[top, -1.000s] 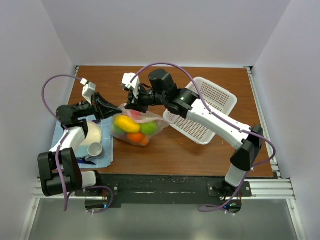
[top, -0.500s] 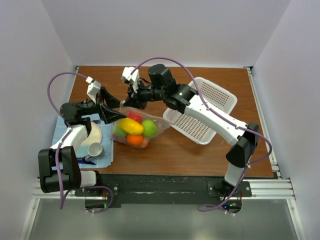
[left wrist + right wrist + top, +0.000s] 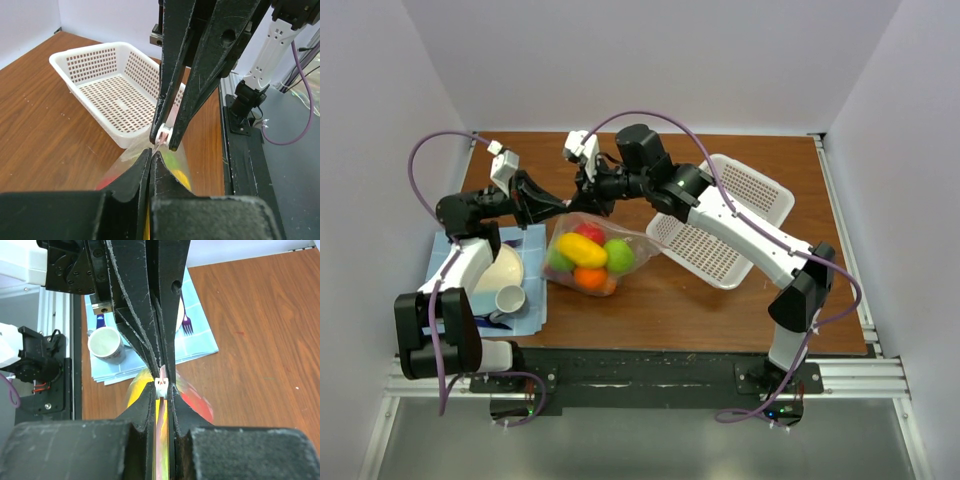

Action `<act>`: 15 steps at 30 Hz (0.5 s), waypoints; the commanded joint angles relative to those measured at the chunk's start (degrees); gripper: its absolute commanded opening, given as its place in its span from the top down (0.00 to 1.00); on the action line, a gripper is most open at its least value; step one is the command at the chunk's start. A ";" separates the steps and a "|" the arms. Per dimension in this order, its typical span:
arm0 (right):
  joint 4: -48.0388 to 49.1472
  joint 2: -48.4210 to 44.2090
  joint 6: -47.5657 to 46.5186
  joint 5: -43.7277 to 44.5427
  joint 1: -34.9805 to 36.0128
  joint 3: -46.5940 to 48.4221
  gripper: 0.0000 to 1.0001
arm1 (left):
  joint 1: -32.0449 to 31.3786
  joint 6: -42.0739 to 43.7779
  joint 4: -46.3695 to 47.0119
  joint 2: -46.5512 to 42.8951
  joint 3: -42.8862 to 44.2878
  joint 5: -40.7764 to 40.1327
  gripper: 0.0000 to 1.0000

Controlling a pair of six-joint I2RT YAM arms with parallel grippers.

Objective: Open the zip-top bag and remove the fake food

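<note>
A brown wooden table [image 3: 720, 312] is sitting inside plain white walls. Nearest the arms' bases, at the left, a white cup [image 3: 510, 299] and a beige plate [image 3: 500, 268] are lying on a blue cloth [image 3: 536, 306]. Just beyond them, mid-table, the bag [image 3: 625, 243] is slumping with the fruit [image 3: 582, 250] bunched inside. The yellow, green, red and orange pieces are pressing against the clear film, and both arms are holding up its top edge. The left gripper [image 3: 150, 159] is pinching that edge, its fingers pressed together on the thin plastic. The right gripper [image 3: 162, 392] is meeting it almost tip to tip, its fingers clamping the small white slider [image 3: 162, 135]. Farther off to the right, a white basket [image 3: 745, 195] is lying apart from the bag.

The likeliest failure is a lost grip. The slider is tiny and hard, so it could pop out from between the pads as the pull begins. The left pinch is holding only slick film, and if that creeps, the whole bag would probably trail after the slider instead of unzipping. The loaded fruit is adding weight to both holds. With the tips so close, a slightly skewed pull risks the fingers knocking together. Once the mouth is gaping, a tilted bag could let the round pieces roll away — possibly toward the table edge.
</note>
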 commanded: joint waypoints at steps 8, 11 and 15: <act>-1.64 -0.58 -1.15 0.41 0.58 0.91 1.00 | 0.42 0.99 33.41 -0.13 2.81 5.70 1.00; -1.56 -2.25 -2.38 2.51 0.50 -2.69 0.98 | 1.83 -0.85 33.50 0.57 5.80 4.82 1.00; -0.85 -4.97 -3.96 5.85 -0.11 -6.48 0.92 | 4.90 -2.35 33.50 0.66 9.84 4.03 1.00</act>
